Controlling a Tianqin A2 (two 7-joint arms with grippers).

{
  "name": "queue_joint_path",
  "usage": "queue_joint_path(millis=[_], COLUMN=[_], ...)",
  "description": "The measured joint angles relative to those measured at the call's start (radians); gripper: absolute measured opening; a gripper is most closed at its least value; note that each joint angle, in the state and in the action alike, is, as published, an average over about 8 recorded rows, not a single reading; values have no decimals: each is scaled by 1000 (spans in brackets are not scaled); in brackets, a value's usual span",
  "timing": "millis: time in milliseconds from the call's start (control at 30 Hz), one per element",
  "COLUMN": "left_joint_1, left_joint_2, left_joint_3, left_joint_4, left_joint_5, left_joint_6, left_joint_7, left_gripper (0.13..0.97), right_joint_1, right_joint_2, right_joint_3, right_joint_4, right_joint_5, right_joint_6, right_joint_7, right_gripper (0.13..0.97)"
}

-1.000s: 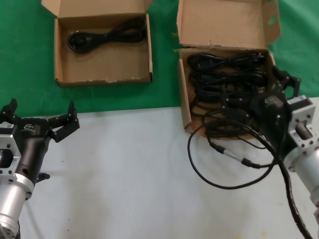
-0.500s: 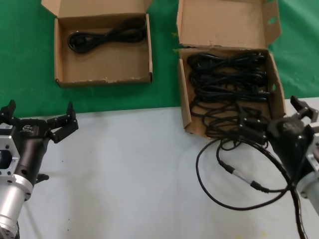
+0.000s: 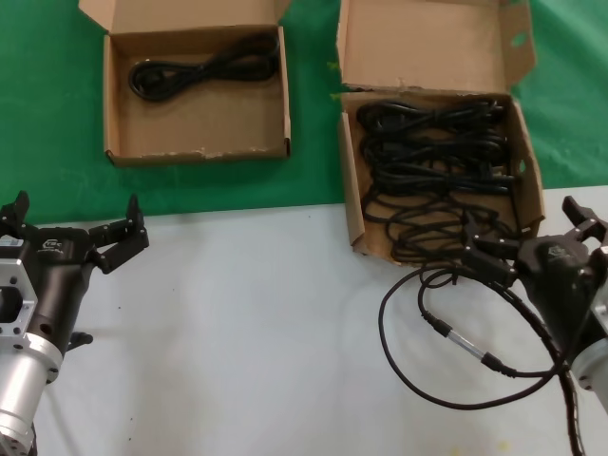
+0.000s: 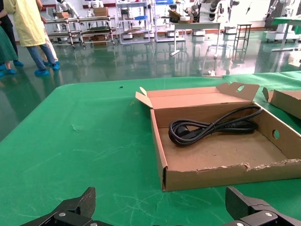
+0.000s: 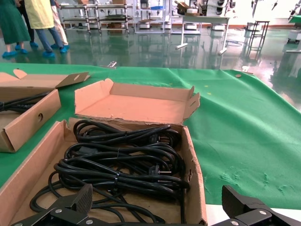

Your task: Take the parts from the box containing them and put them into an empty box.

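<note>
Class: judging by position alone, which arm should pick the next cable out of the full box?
Probably the right: its end effector hangs open at the larger box's front wall, by the cables; the left end effector idles far away.

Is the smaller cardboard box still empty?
No. The smaller box already holds one coiled black cable, lying near its back wall; the left wrist view shows the same.

Large robot lab or workshop hall: glossy green floor, metal shelving racks, other robot arms on stands, people in gowns with blue shoe covers.
</note>
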Motion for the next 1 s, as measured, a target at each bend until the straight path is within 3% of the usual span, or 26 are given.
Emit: queue_joint_path(millis=[1000], left_joint_1=[0], left_joint_2=[0], left_joint_3=[0], left_joint_4=[0], left_joint_5=[0], left_joint_6=[0], left_joint_7=[0], left_gripper=[966], right_joint_1=[0], right_joint_2=[0], right_joint_3=[0], right_joint_4=[0], right_joint_5=[0], right_joint_6=[0], right_joint_7=[0], right_gripper=[966])
